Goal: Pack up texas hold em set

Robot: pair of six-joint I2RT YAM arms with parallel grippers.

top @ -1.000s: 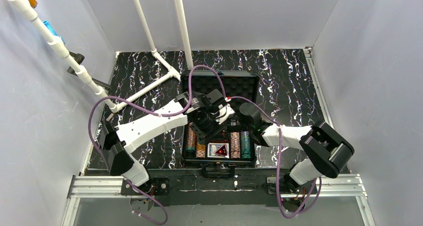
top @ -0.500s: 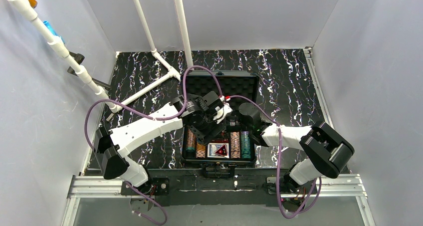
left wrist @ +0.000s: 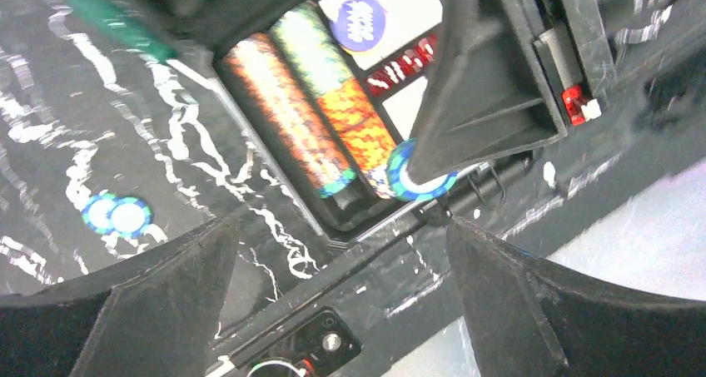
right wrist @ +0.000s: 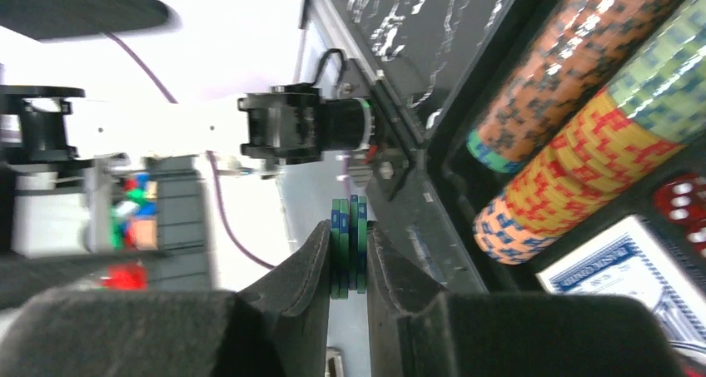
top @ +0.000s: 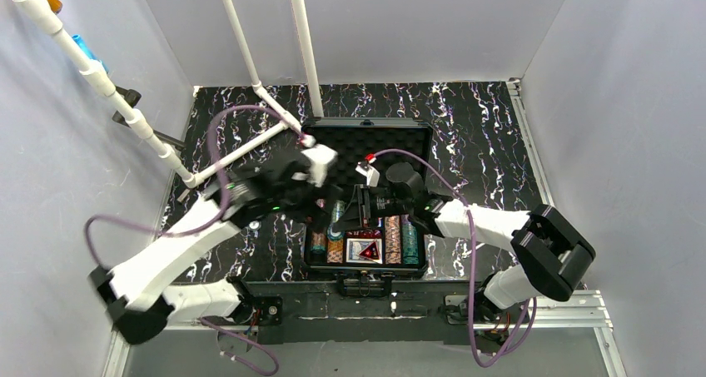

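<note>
The black case (top: pixel 310 227) lies open mid-table, its foam lid (top: pixel 366 137) laid back. Rows of striped chips (top: pixel 391 240) fill its tray, and a red triangle (top: pixel 367 249) rests on a card deck. My right gripper (right wrist: pixel 350 256) is shut on a few green-and-blue chips (right wrist: pixel 349 227) held on edge above the tray's left chip rows (right wrist: pixel 583 86). My left gripper (left wrist: pixel 341 269) hangs wide open and empty over the case's left edge. Two loose blue-green chips (left wrist: pixel 116 215) lie on the mat left of the case.
A green-handled tool (left wrist: pixel 116 23) lies on the mat beside the case. White pipes (top: pixel 250 140) cross the back left of the table. Red dice (right wrist: pixel 687 202) and a blue card deck (right wrist: pixel 637 269) sit in the tray. Grey walls close in both sides.
My left gripper opened wide and drew back left, off the case. The right gripper moved left over the tray, still gripping its chips.
</note>
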